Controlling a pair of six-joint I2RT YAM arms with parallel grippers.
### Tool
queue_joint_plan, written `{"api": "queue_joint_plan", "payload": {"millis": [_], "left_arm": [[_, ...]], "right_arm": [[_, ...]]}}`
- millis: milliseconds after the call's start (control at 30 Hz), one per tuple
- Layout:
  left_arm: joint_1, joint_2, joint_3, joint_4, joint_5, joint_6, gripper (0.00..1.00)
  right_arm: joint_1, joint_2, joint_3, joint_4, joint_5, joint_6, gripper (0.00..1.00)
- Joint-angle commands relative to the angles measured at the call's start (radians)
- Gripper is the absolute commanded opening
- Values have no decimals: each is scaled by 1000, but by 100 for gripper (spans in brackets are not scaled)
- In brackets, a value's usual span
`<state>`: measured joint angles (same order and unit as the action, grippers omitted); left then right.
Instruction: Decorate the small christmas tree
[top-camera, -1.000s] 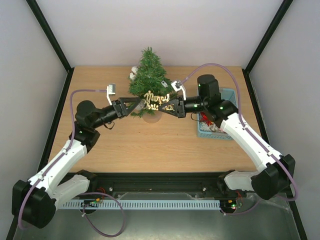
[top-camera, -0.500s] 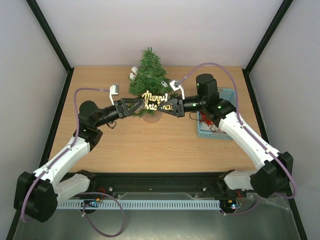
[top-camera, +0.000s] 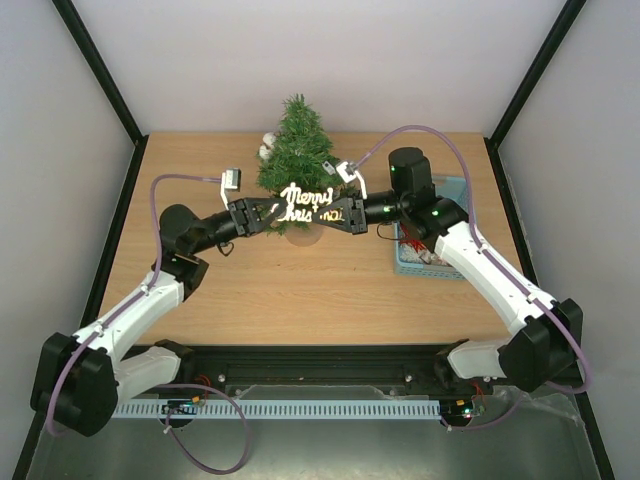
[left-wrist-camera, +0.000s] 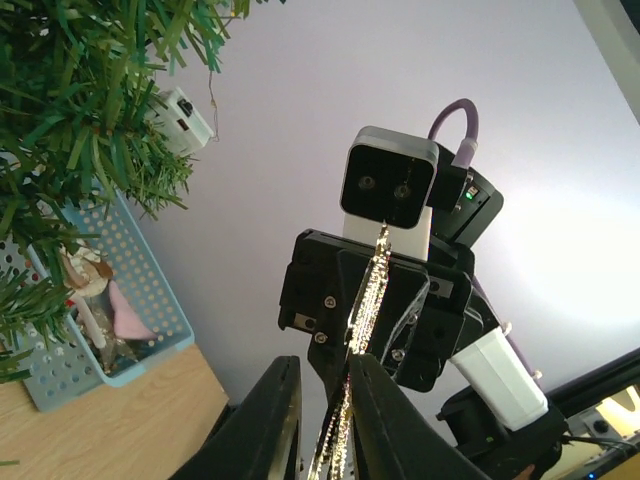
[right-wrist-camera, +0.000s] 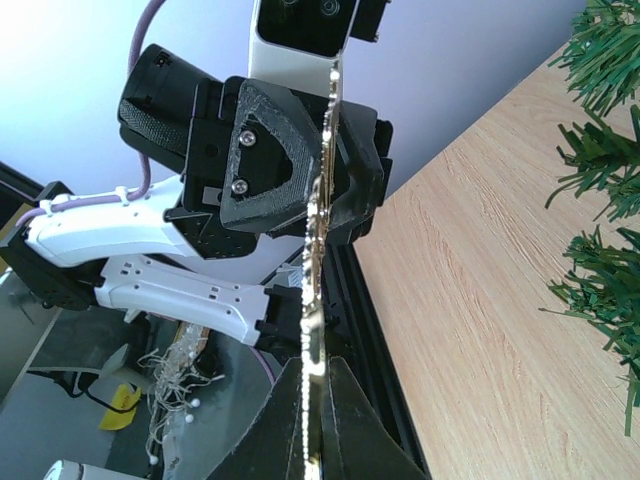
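The small christmas tree (top-camera: 298, 150) stands at the back middle of the table on its tan base (top-camera: 305, 234). A gold glitter "Merry Christmas" sign (top-camera: 308, 203) hangs in the air in front of its lower branches. My right gripper (top-camera: 345, 212) is shut on the sign's right end, with the sign (right-wrist-camera: 318, 250) edge-on between its fingers (right-wrist-camera: 316, 365). My left gripper (top-camera: 272, 213) is at the sign's left end. In the left wrist view the sign (left-wrist-camera: 365, 300) lies against one finger, with a gap to the other (left-wrist-camera: 325, 365).
A light-blue basket (top-camera: 425, 250) with more ornaments sits to the right of the tree, under my right arm. White ornaments (top-camera: 267, 145) hang on the tree's left side. A small white box (left-wrist-camera: 182, 115) on a thin wire hangs among the branches.
My left gripper has moved right to the sign's left end and its jaws have narrowed around it. The sign has shifted slightly left, toward my left gripper.
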<state>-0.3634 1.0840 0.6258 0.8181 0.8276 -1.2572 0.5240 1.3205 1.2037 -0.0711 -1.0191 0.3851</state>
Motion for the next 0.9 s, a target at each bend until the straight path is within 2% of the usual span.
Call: {"api": "queue_joint_plan", "payload": {"millis": [0, 100, 267, 500, 867], "left_arm": [[3, 7, -16, 73, 14, -3, 16], [3, 10, -24, 80, 8, 5, 13], [2, 18, -37, 92, -14, 44, 11], [7, 50, -51, 157, -46, 48, 9], [42, 90, -2, 107, -68, 133, 7]], "right_arm": [[5, 9, 21, 31, -30, 6, 2], [5, 11, 18, 31, -24, 7, 6], [5, -2, 14, 0, -6, -17, 24], [4, -29, -12, -39, 27, -37, 32], [-33, -111, -76, -122, 63, -78, 52]]}}
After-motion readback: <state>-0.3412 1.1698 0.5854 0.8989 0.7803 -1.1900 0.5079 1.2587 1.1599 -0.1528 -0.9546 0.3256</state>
